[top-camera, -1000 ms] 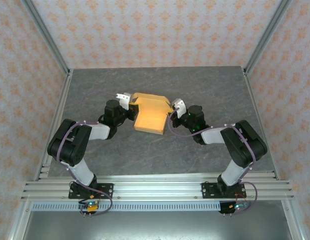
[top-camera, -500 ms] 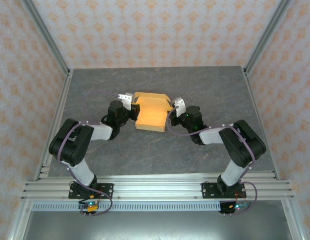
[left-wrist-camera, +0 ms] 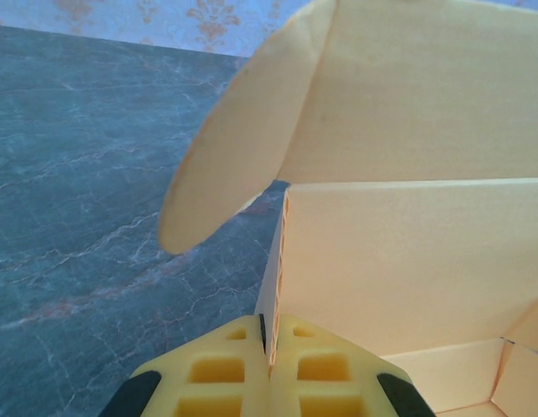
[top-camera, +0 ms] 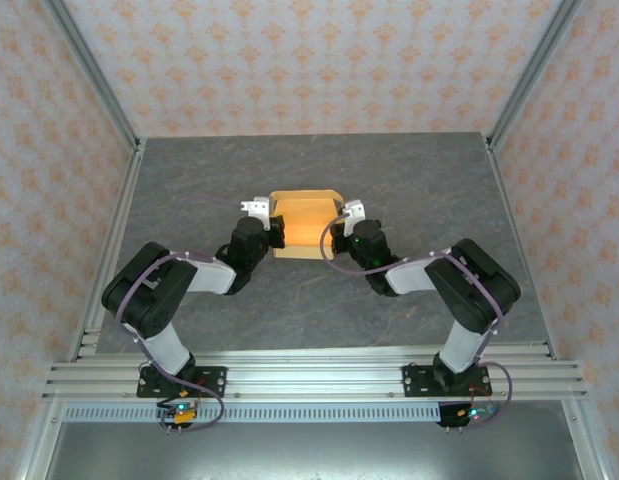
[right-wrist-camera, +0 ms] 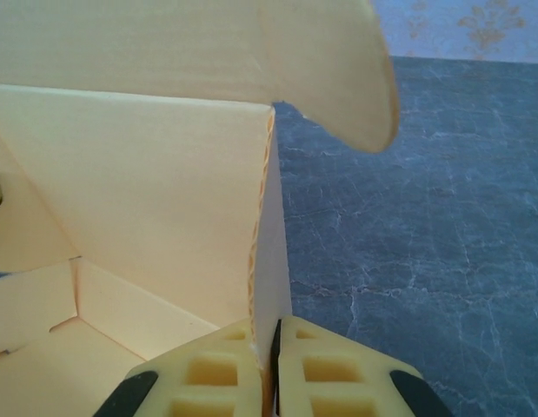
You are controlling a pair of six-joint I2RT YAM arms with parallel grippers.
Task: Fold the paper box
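Observation:
The paper box point(top-camera: 304, 222), light orange-tan cardboard, sits partly formed on the grey table between both arms, its lid standing up at the far side. My left gripper point(top-camera: 272, 228) is shut on the box's left side wall point(left-wrist-camera: 277, 261), whose edge runs up from between the yellow fingers; a rounded flap point(left-wrist-camera: 238, 143) sticks out to the left. My right gripper point(top-camera: 336, 230) is shut on the right side wall point(right-wrist-camera: 267, 234), with another rounded flap point(right-wrist-camera: 355, 78) curving out above to the right. The box's inside floor point(right-wrist-camera: 43, 347) shows at the lower left of the right wrist view.
The grey marbled table point(top-camera: 409, 180) spreads all around the box. Patterned walls and aluminium posts point(top-camera: 94, 75) enclose the back and sides. A rail point(top-camera: 309, 375) carrying both arm bases runs along the near edge.
Both grippers have drawn toward each other and nearer the bases, pulling the box's side walls upright. The box now looks narrower and more squared than a second ago.

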